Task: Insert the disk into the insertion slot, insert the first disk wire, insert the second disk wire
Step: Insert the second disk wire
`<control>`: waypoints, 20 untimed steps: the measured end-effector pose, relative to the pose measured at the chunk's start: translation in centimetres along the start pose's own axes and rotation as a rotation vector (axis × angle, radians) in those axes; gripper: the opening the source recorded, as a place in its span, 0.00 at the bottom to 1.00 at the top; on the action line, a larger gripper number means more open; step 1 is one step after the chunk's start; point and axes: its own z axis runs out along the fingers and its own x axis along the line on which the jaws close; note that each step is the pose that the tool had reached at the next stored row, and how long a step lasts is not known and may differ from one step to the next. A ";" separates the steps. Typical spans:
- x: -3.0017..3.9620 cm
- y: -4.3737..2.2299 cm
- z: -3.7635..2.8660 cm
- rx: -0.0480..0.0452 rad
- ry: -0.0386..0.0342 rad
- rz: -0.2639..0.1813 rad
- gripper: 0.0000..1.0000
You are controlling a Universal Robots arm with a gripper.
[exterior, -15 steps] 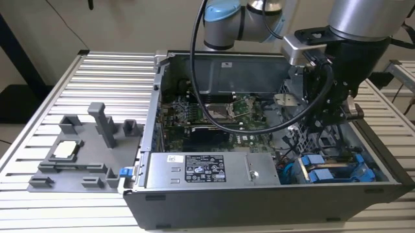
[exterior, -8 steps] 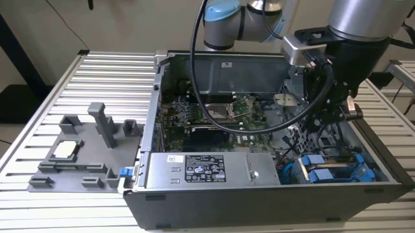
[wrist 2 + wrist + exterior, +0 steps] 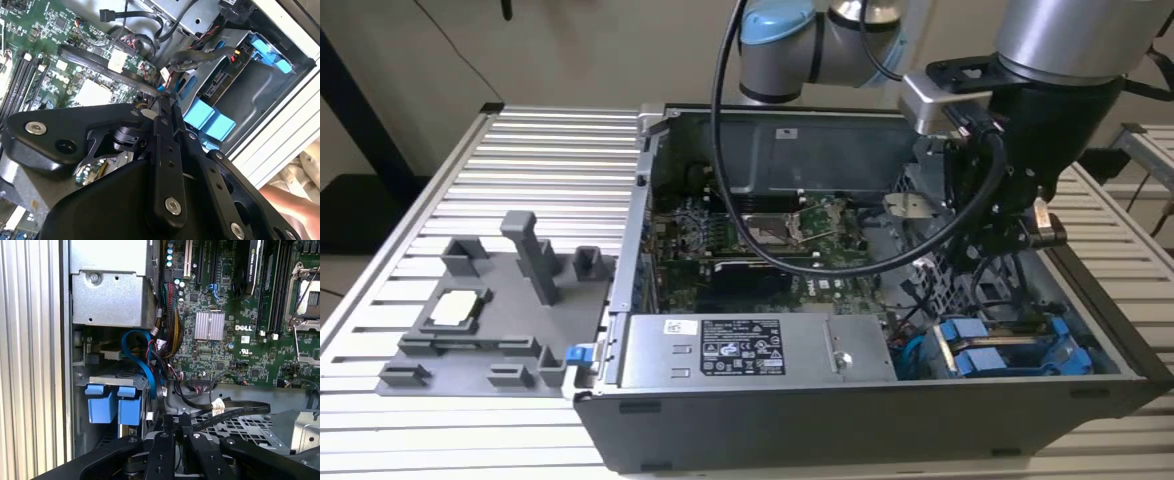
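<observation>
The disk (image 3: 207, 119) sits in its blue carrier inside the grey insertion slot (image 3: 252, 87) of the drive cage, its two blue tabs (image 3: 112, 402) facing out. In the exterior view the carrier (image 3: 977, 348) lies at the case's front right corner. My gripper (image 3: 166, 106) hangs inside the case beside the cage, its black fingers (image 3: 162, 450) drawn close together. A flat black disk wire (image 3: 100, 59) with a white tag runs straight into the fingertips, and a small blue end shows there. The same wire (image 3: 235, 410) shows in the first wrist view. My gripper (image 3: 1007, 245) stands beside the cage.
A silver labelled power-supply box (image 3: 747, 350) fills the case's front. The motherboard (image 3: 774, 235) lies in the middle. Another blue frame (image 3: 270, 52) sits farther along the cage. A blue cable (image 3: 142, 355) loops by the tabs. A grey fixture (image 3: 494, 300) is on the slatted table. A hand (image 3: 287, 202) is near.
</observation>
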 end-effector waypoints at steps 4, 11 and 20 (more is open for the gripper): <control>0.13 -0.02 0.03 -0.0009 -0.0003 0.000 0.16; 2.24 -0.24 0.19 -0.0113 -0.0005 0.000 0.16; 4.98 -0.67 0.45 -0.0261 -0.0013 -0.001 0.16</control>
